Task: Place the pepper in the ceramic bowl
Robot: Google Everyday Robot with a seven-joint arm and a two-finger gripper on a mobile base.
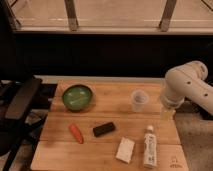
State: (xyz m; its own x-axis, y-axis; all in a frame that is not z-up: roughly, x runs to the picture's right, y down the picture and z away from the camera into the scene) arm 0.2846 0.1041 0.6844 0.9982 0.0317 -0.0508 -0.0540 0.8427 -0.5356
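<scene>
The pepper (76,133) lies on the wooden table (115,118), on its near-left part, with its tip pointing toward the near right. The green bowl (77,97) sits just beyond it, toward the far-left corner, apart from the pepper.

The gripper (168,111) hangs at the table's right edge, below the white arm (187,86). It is well apart from the pepper and the bowl, and holds neither. Whether it is open or closed cannot be told.

Between pepper and gripper stand a black block (104,129), just right of the pepper, and a clear cup (139,100) near the gripper. A white block (125,149) and a white bottle (149,146) lie at the near edge.
</scene>
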